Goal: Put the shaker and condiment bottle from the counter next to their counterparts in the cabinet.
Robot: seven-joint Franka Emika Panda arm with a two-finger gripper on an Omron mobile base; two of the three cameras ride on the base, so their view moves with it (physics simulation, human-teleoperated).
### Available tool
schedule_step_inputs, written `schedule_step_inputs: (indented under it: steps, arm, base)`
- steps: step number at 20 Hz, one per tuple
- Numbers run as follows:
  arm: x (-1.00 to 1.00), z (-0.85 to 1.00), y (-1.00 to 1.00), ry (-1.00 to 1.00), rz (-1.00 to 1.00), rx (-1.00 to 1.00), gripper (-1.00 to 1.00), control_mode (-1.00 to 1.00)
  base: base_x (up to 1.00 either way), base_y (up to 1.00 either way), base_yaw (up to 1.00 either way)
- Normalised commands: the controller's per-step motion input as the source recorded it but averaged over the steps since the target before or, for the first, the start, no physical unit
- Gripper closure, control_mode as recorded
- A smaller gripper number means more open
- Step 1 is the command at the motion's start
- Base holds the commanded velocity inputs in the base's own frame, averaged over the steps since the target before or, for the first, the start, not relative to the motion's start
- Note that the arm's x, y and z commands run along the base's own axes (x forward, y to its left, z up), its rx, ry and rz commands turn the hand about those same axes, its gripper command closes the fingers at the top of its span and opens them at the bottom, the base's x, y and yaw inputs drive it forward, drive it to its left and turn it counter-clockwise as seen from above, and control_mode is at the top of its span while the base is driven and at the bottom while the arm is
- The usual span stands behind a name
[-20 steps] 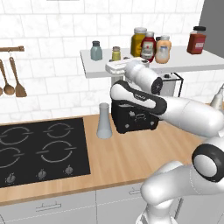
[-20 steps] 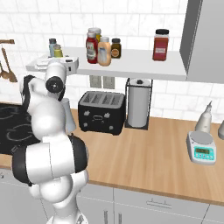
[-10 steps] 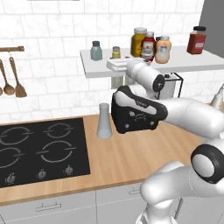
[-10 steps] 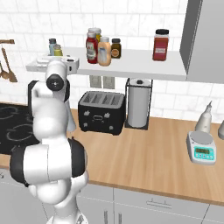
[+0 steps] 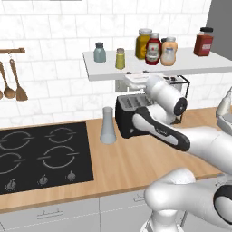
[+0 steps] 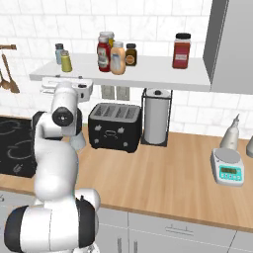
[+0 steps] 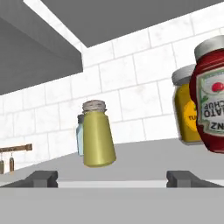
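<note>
Standing on the white shelf (image 5: 181, 68), the small olive-yellow shaker (image 5: 120, 59) sits just beside the pale blue-grey shaker (image 5: 99, 52), nearer the front edge; in the hand view the yellow shaker (image 7: 98, 140) is tilted in frame, with the blue-grey one (image 7: 80, 135) partly hidden behind it; the hand (image 7: 111, 178) is wide open and has hold of nothing, its two dark fingertips (image 7: 43, 178) well apart and short of the shaker; from the left base view the hand (image 5: 136, 80) is just under the shelf's front edge; further along the shelf stand a yellow jar (image 5: 143, 43), a red ketchup bottle (image 5: 154, 49) and the squat orange-peach bottle (image 5: 168, 51), close together, with a dark red jar (image 5: 203, 41) well apart from them; on the desk (image 6: 178, 183) below are a black toaster (image 6: 114, 127), a paper-towel holder (image 6: 156, 116), a pale vase (image 5: 107, 125) and a scale (image 6: 228, 167); the black hob (image 5: 41, 156) is set in the desk.
</note>
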Motion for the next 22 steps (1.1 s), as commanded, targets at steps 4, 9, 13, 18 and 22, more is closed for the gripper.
schedule_step_inputs:
  steps: [4, 9, 13, 18, 22]
  arm:
    - [-0.99, -0.73, -0.28, -0.02, -0.03, 0.00, -1.00, -1.00]
    - [-0.93, -0.73, -0.19, 0.00, -0.02, 0.00, -1.00, -1.00]
    - [-0.82, -0.69, -0.15, 0.00, 0.00, 0.03, -1.00, -1.00]
    - [-0.82, -0.72, -0.13, 0.00, 0.00, 0.04, -1.00, -1.00]
    - [-0.64, -0.80, -0.11, 0.10, 0.00, 0.03, -1.00, -1.00]
  base:
    - [0.00, 0.00, 0.00]
    - [0.00, 0.00, 0.00]
    - [0.00, 0.00, 0.00]
    - [0.00, 0.00, 0.00]
    - [0.00, 0.00, 0.00]
